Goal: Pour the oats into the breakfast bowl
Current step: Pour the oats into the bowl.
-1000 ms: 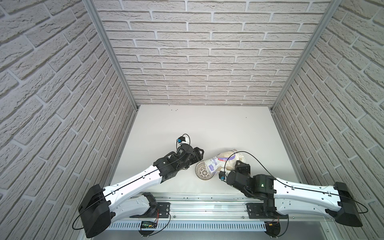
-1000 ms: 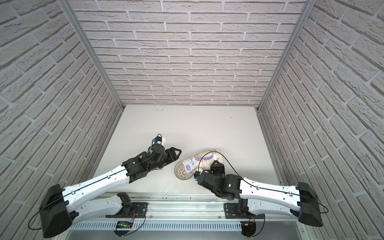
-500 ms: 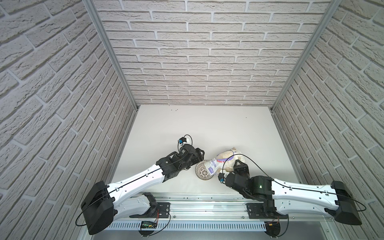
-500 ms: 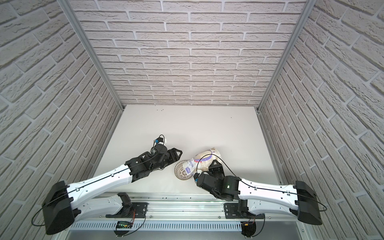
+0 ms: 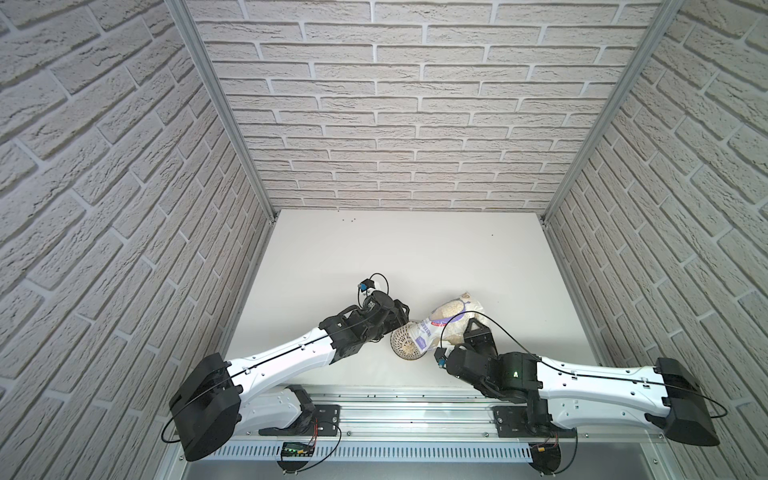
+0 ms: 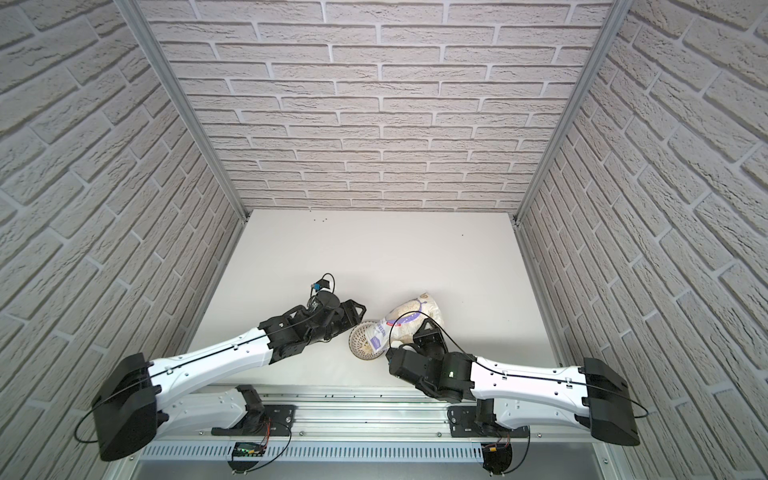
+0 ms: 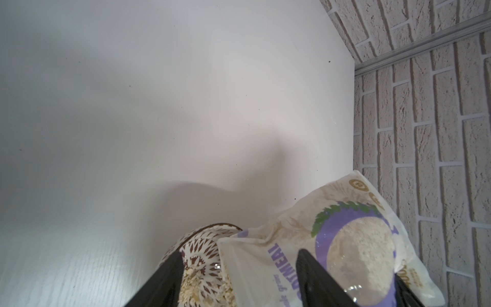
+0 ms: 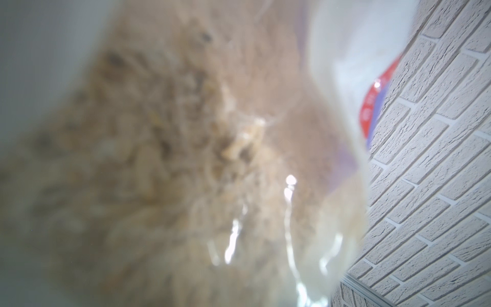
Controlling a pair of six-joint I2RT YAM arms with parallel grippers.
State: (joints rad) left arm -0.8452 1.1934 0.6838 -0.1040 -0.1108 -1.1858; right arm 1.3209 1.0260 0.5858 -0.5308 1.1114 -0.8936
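Inspecting the pour in both top views: the oats pouch (image 5: 445,319) (image 6: 409,318) sits in the lower middle of the frame, tilted down to the left, with its mouth over the right part of the breakfast bowl (image 5: 401,344) (image 6: 361,344). The bowl stands on the white tabletop (image 5: 374,257).

The right gripper (image 5: 466,330) clamps the pouch from the lower right. Its fingertips are hidden behind the plastic, and the right wrist view shows only blurred flakes. The left gripper (image 5: 398,321) is just upper left of the bowl with its jaws wide and gripping nothing. In the left wrist view one finger (image 7: 170,276) lies by the bowl rim and the other (image 7: 316,276) in front of the pouch label.

Some flakes (image 7: 194,287) already lie in the bowl at the bottom of that view.

Risks noted:
- The pouch mouth covers only one side of the bowl, so a steeper tilt could send flakes over the rim onto the tabletop.
- Nothing restrains the bowl (the left jaws are not closed on it). Pressure from the pouch could slide or tip it.
- The crinkly film may fold or slip in the clamp, and the oats could then come out in a surge.
- The left finger near the label could snag the pouch.
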